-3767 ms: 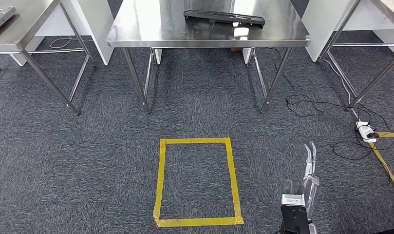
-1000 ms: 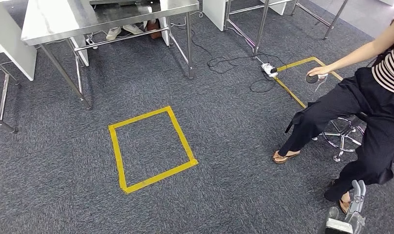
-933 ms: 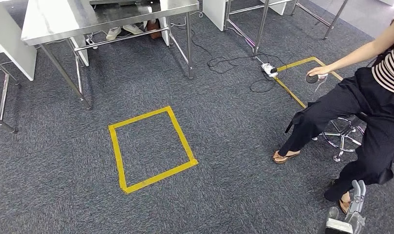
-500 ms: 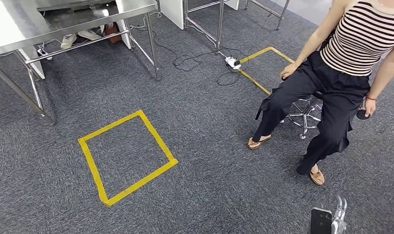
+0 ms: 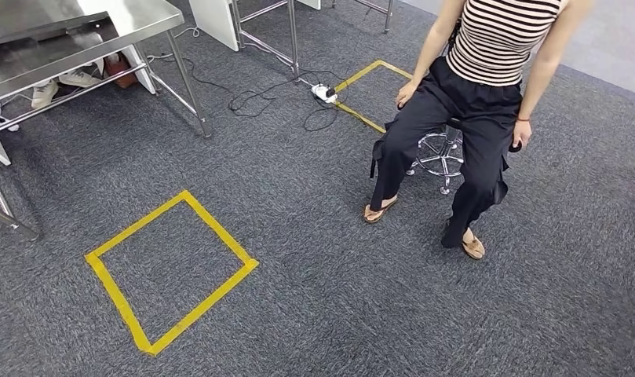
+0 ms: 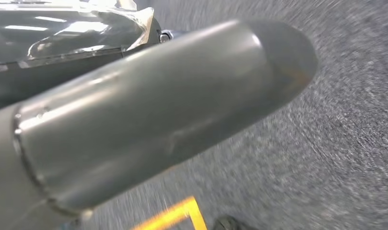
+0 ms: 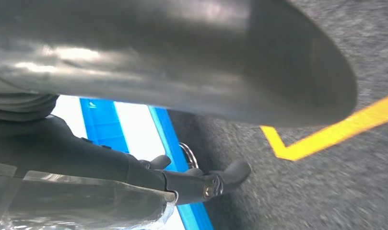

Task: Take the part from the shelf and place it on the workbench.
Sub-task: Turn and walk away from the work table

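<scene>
A steel workbench [image 5: 71, 27] stands at the far left of the head view, its legs on grey carpet. My left hand [image 6: 148, 110] hangs over blurred carpet in the left wrist view, thick grey thumb and dark fingers [image 6: 86, 62] stretched out, nothing held. In the right wrist view my right hand [image 7: 182, 62] also hangs low. Its dark fingers [image 7: 201, 184] are extended and apart from the thumb, with nothing between them.
A person in a striped top and black trousers [image 5: 471, 118] sits on a stool [image 5: 439, 153] ahead to the right. A yellow tape square [image 5: 173, 271] marks the carpet. Cables and a power strip [image 5: 324, 93] lie by a second tape outline [image 5: 369, 94]. Shoes [image 5: 59, 78] rest under the workbench.
The camera has turned right: workbench and tape square slid left, and the seated person came into the picture. My right hand has left the bottom edge of the head view.
</scene>
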Tool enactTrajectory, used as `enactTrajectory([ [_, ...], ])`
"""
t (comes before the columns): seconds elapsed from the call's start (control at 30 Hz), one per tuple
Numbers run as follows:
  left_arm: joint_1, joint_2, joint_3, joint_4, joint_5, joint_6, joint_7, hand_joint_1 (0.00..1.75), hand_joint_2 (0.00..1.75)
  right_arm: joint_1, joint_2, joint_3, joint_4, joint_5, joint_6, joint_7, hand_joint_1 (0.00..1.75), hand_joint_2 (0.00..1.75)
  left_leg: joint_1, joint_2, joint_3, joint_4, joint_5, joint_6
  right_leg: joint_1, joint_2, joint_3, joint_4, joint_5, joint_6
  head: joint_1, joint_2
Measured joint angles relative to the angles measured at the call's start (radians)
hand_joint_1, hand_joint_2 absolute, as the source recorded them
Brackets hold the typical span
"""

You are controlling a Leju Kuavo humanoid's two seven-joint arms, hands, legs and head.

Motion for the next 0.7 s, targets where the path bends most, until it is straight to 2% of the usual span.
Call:
enactTrajectory([
  [0.03, 0.004, 0.001, -0.014, 0.000, -0.026, 0.015, 0.024, 0.00, 0.00, -0.001, 0.001, 0.004, 0.008, 0.007, 0.002, -0.001, 0.00, 0.00, 0.002, -0.028, -0.027, 0.062, -0.039, -0.003, 0.000, 0.010, -0.002, 0.000, 0.003, -0.005, -0.001, 0.000],
  [0.07, 0.008, 0.001, -0.028, 0.000, -0.052, 0.028, 0.051, 0.00, 0.00, -0.003, 0.000, 0.009, 0.014, 0.012, 0.003, -0.002, 0.00, 0.00, 0.002, -0.044, -0.059, 0.136, -0.077, -0.004, 0.001, 0.021, -0.005, 0.000, 0.006, -0.009, -0.002, 0.000],
  [0.1, 0.014, 0.002, -0.043, 0.001, -0.085, 0.036, 0.077, 0.00, 0.00, -0.005, -0.001, 0.013, 0.020, 0.013, 0.003, -0.004, 0.00, 0.00, 0.002, -0.051, -0.088, 0.202, -0.105, -0.005, 0.003, 0.033, -0.008, 0.001, 0.007, -0.012, -0.002, 0.000],
  [0.13, 0.019, 0.004, -0.062, 0.001, -0.123, 0.040, 0.100, 0.00, 0.00, -0.005, -0.001, 0.015, 0.026, 0.009, 0.002, -0.005, 0.00, 0.00, 0.002, -0.053, -0.106, 0.240, -0.113, -0.004, 0.005, 0.046, -0.009, 0.001, 0.009, -0.013, -0.002, 0.000],
  [0.17, 0.024, 0.006, -0.084, 0.001, -0.162, 0.041, 0.116, 0.00, 0.00, -0.004, -0.001, 0.015, 0.031, 0.001, 0.002, -0.005, 0.00, 0.00, 0.003, -0.054, -0.103, 0.236, -0.099, -0.003, 0.005, 0.058, -0.010, 0.003, 0.010, -0.013, -0.002, 0.000],
  [0.2, 0.028, 0.008, -0.109, 0.002, -0.195, 0.038, 0.124, 0.00, 0.00, -0.003, -0.001, 0.014, 0.035, -0.006, 0.001, -0.005, 0.00, 0.00, 0.003, -0.058, -0.082, 0.193, -0.068, -0.001, 0.006, 0.071, -0.010, 0.005, 0.010, -0.013, -0.002, 0.000],
  [0.23, 0.030, 0.010, -0.132, 0.002, -0.217, 0.034, 0.129, 0.00, 0.00, -0.003, 0.000, 0.014, 0.039, -0.011, 0.001, -0.007, 0.00, 0.00, 0.005, -0.074, -0.046, 0.123, -0.030, 0.001, 0.005, 0.083, -0.011, 0.008, 0.010, -0.012, -0.002, 0.000],
  [0.27, 0.031, 0.012, -0.153, 0.002, -0.231, 0.027, 0.132, 0.00, 0.00, -0.004, 0.001, 0.014, 0.041, -0.015, 0.002, -0.009, 0.00, 0.00, 0.008, -0.101, -0.010, 0.051, -0.002, 0.003, 0.007, 0.094, -0.013, 0.012, 0.010, -0.011, -0.002, 0.000],
  [0.3, 0.032, 0.013, -0.169, 0.002, -0.237, 0.020, 0.133, 0.00, 0.00, -0.006, 0.002, 0.013, 0.043, -0.018, 0.005, -0.014, 0.00, 0.00, 0.010, -0.122, 0.015, -0.002, 0.016, 0.005, 0.009, 0.106, -0.016, 0.016, 0.011, -0.007, -0.002, 0.000],
  [0.33, 0.032, 0.014, -0.182, 0.002, -0.239, 0.012, 0.134, 0.00, 0.00, -0.009, 0.002, 0.013, 0.044, -0.022, 0.009, -0.019, 0.00, 0.00, 0.010, -0.138, 0.029, -0.031, 0.022, 0.007, 0.010, 0.116, -0.021, 0.018, 0.014, -0.002, -0.002, 0.000],
  [0.37, 0.033, 0.014, -0.192, 0.003, -0.240, 0.006, 0.134, 0.00, 0.00, -0.010, 0.002, 0.013, 0.045, -0.025, 0.013, -0.023, 0.00, 0.00, 0.008, -0.140, 0.030, -0.038, 0.020, 0.010, 0.010, 0.127, -0.026, 0.018, 0.017, 0.004, -0.002, 0.000],
  [0.4, 0.033, 0.014, -0.200, 0.003, -0.240, 0.003, 0.135, 0.00, 0.00, -0.010, 0.002, 0.012, 0.046, -0.027, 0.016, -0.026, 0.00, 0.00, 0.006, -0.126, 0.029, -0.039, 0.024, 0.016, 0.009, 0.139, -0.033, 0.017, 0.022, 0.012, -0.001, 0.000],
  [0.43, 0.034, 0.014, -0.207, 0.004, -0.240, 0.000, 0.135, 0.00, 0.00, -0.009, 0.002, 0.011, 0.048, -0.028, 0.018, -0.028, 0.00, 0.00, 0.005, -0.113, 0.028, -0.042, 0.029, 0.023, 0.006, 0.140, -0.040, 0.019, 0.023, 0.018, -0.001, 0.000],
  [0.47, 0.034, 0.015, -0.213, 0.004, -0.240, -0.002, 0.136, 0.00, 0.00, -0.008, 0.002, 0.011, 0.050, -0.029, 0.020, -0.028, 0.00, 0.00, 0.005, -0.100, 0.028, -0.046, 0.034, 0.031, 0.006, 0.125, -0.050, 0.031, 0.018, 0.020, 0.000, 0.000],
  [0.5, 0.034, 0.015, -0.218, 0.004, -0.240, -0.003, 0.136, 0.00, 0.00, -0.009, 0.002, 0.010, 0.052, -0.029, 0.021, -0.029, 0.00, 0.00, 0.006, -0.087, 0.027, -0.050, 0.038, 0.039, 0.007, 0.100, -0.068, 0.062, 0.002, 0.018, 0.002, 0.000],
  [0.57, 0.038, 0.016, -0.224, 0.004, -0.239, -0.011, 0.136, 0.00, 0.00, -0.012, 0.001, 0.010, 0.053, -0.030, 0.025, -0.031, 0.00, 0.00, 0.003, -0.057, 0.023, -0.052, 0.042, 0.046, 0.008, 0.046, -0.127, 0.185, -0.057, 0.011, 0.007, 0.000],
  [0.6, 0.039, 0.017, -0.226, 0.004, -0.238, -0.016, 0.136, 0.00, 0.00, -0.014, 0.001, 0.010, 0.053, -0.031, 0.027, -0.031, 0.00, 0.00, 0.001, -0.041, 0.021, -0.051, 0.043, 0.047, 0.008, 0.036, -0.160, 0.258, -0.086, 0.010, 0.008, 0.000],
  [0.63, 0.041, 0.017, -0.227, 0.004, -0.236, -0.020, 0.136, 0.00, 0.00, -0.014, 0.001, 0.010, 0.054, -0.031, 0.030, -0.031, 0.00, 0.00, -0.001, -0.025, 0.019, -0.051, 0.043, 0.047, 0.007, 0.033, -0.181, 0.309, -0.103, 0.012, 0.009, 0.000],
  [0.67, 0.040, 0.017, -0.229, 0.005, -0.234, -0.024, 0.136, 0.00, 0.00, -0.014, 0.001, 0.010, 0.055, -0.032, 0.031, -0.029, 0.00, 0.00, -0.001, -0.010, 0.018, -0.051, 0.043, 0.047, 0.006, 0.031, -0.182, 0.322, -0.105, 0.018, 0.009, 0.000],
  [0.7, 0.040, 0.017, -0.231, 0.005, -0.233, -0.029, 0.135, 0.00, 0.00, -0.013, 0.000, 0.009, 0.056, -0.034, 0.033, -0.028, 0.00, 0.00, -0.001, 0.002, 0.018, -0.051, 0.042, 0.047, 0.006, 0.026, -0.159, 0.290, -0.091, 0.025, 0.009, 0.000],
])
